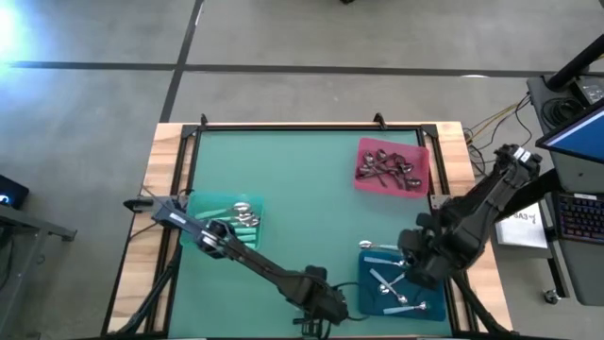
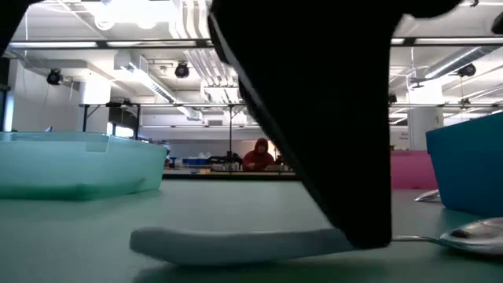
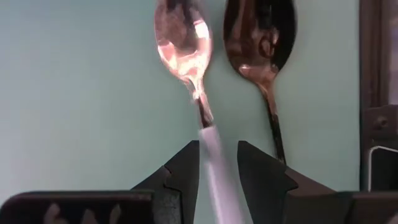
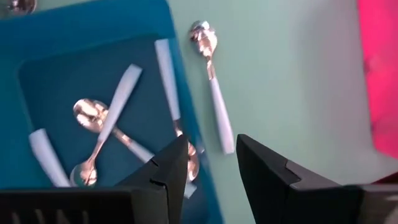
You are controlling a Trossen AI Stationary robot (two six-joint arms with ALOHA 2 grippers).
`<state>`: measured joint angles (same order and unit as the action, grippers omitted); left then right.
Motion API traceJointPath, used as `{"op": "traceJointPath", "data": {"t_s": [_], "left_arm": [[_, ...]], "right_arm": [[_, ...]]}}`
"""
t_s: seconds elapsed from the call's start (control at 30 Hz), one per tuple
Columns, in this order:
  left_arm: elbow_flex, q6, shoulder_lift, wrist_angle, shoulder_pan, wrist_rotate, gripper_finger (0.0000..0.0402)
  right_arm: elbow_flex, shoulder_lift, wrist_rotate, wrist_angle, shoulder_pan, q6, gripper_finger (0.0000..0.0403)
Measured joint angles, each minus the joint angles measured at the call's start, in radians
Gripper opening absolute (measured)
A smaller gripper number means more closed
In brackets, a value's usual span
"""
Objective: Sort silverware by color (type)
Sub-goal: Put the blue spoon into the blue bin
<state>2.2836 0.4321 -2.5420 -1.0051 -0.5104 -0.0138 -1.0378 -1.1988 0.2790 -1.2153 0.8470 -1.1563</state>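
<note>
Green tabletop (image 1: 302, 189) lies under both arms; your left gripper (image 3: 217, 171) straddles a pale-handled spoon (image 3: 186, 56), handle end hidden; right gripper (image 4: 211, 165) gapes empty.

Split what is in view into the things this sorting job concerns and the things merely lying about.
Job:
- pale-handled spoon between the left gripper's open fingers
- pale spoons in the blue tray, one loose beside it under the open right gripper
- teal tray with spoons
- pink tray with dark spoons

Lying about:
- keyboard
- cables
- paper
</note>
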Motion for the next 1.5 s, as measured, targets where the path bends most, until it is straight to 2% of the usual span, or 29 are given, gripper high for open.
{"op": "traceJointPath", "data": {"t_s": [0.1, 0.4, 0.5, 0.6, 0.73, 0.87, 1.0, 1.13, 1.3, 1.4, 1.5], "left_arm": [[0.075, 0.022, -0.054, -0.062, -0.006, -0.005, 0.0092], [0.042, 0.078, -0.051, -0.038, -0.011, -0.042, 0.0089], [0.042, 0.11, -0.052, -0.04, -0.006, -0.049, 0.0068], [0.041, 0.149, -0.052, -0.046, -0.001, -0.049, 0.0023], [0.055, 0.19, -0.055, -0.056, 0.002, -0.049, 0.0017], [0.059, 0.143, -0.038, -0.07, 0.003, -0.084, 0.0016], [0.066, 0.129, 0.016, -0.162, 0.017, -0.215, 0.0016], [0.063, 0.159, 0.101, -0.188, 0.027, -0.349, 0.0016], [0.068, 0.264, 0.161, -0.091, 0.027, -0.549, 0.0016], [0.07, 0.286, 0.184, 0.045, 0.028, -0.582, 0.0016], [0.069, 0.262, 0.182, 0.171, 0.024, -0.598, 0.0016]], "right_arm": [[0.0, 0.0, 0.0, 0.0, 0.052, -0.042, 0.013], [0.001, -0.001, 0.009, 0.001, 0.16, -0.161, 0.0123], [0.002, -0.001, 0.009, 0.001, 0.176, -0.187, 0.0122], [0.002, -0.001, 0.009, 0.003, 0.186, -0.197, 0.0118], [0.002, -0.001, 0.01, 0.038, 0.185, -0.195, 0.0114], [0.004, -0.001, 0.087, 0.095, 0.186, -0.17, 0.0116], [0.015, -0.002, 0.182, 0.154, 0.184, -0.168, 0.0127], [0.059, -0.002, 0.26, 0.32, 0.182, -0.149, 0.0142], [0.148, -0.003, 0.423, 0.676, 0.182, -0.032, 0.016], [0.199, -0.003, 0.518, 0.865, 0.179, 0.061, 0.017], [0.239, -0.003, 0.562, 1.021, 0.171, 0.14, 0.0182]]}}
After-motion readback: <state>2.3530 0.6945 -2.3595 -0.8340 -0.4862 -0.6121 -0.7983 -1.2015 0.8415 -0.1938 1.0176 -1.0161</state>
